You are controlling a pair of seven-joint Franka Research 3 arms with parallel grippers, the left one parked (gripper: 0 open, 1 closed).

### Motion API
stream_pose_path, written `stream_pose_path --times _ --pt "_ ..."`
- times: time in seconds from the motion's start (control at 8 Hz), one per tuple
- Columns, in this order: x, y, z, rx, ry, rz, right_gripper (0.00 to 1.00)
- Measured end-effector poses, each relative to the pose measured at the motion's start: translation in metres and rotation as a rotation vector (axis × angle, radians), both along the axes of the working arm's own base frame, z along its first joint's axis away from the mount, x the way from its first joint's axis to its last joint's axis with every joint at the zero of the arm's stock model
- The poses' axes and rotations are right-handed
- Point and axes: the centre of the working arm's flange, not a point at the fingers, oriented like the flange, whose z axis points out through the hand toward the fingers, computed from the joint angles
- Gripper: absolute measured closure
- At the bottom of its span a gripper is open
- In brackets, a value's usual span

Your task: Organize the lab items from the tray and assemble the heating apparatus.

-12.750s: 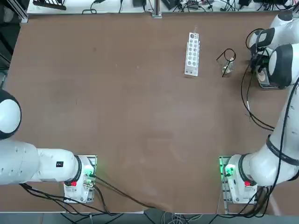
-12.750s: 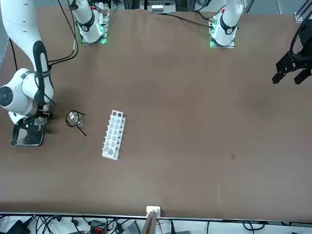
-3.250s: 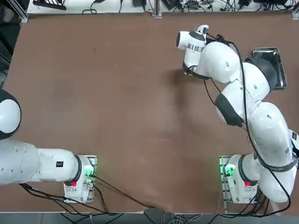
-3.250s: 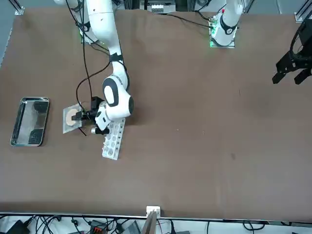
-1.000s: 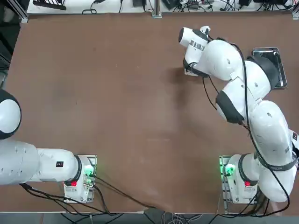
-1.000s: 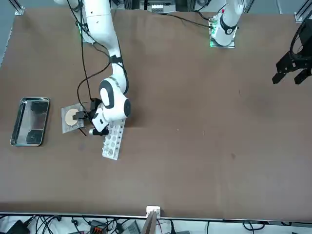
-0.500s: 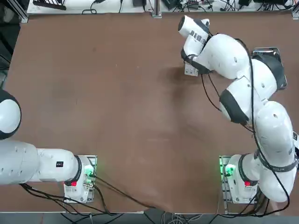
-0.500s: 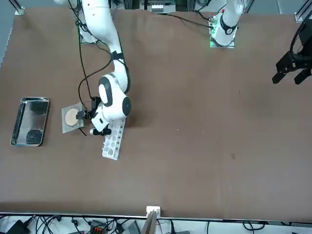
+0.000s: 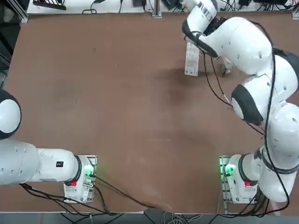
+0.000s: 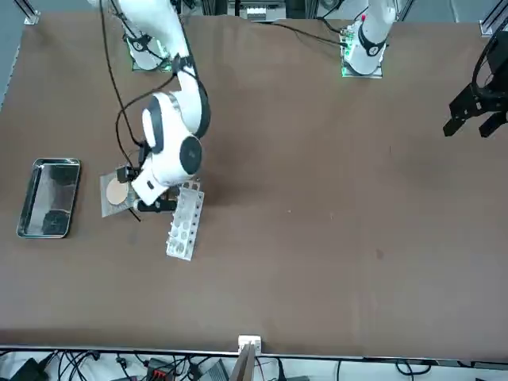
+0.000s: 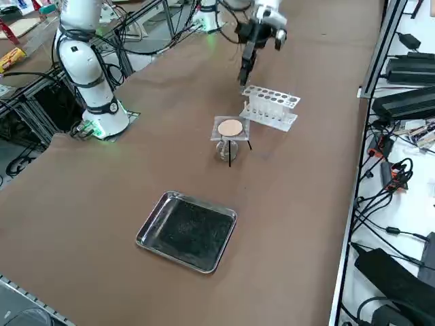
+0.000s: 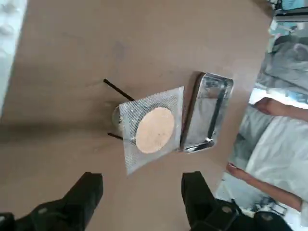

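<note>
Right wrist view has the right gripper [image 12: 139,199] hanging wide open and empty above the mesh [image 12: 152,126], which sits on the wire stand [image 11: 230,151] over the burner [image 11: 223,152], tray [image 11: 187,231] just beside it

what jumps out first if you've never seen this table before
The big white right arm looms over the table's far end from its base, its right gripper open and empty above the assembled heating apparatus: a grey square mesh with a tan round centre resting on a thin black wire stand. A long white rack with round holes stands just beside that, and the shiny steel tray sits apart, with nothing in it.
</note>
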Motion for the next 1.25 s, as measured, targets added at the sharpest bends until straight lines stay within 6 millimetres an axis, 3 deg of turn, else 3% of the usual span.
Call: stream_pose_path --times 0.25,0.5,0.75,1.12,1.25 --pt "0.011 -0.037 0.054 0.176 -0.023 -0.067 0.01" --pt "0.019 -0.106 0.108 0.336 -0.040 -0.110 0.01" --pt "0.017 -0.174 0.151 0.431 -0.046 -0.105 0.01" --pt "0.012 -0.251 0.172 0.569 -0.061 -0.142 0.01" --pt "0.011 -0.268 0.176 0.602 -0.077 -0.165 0.01"
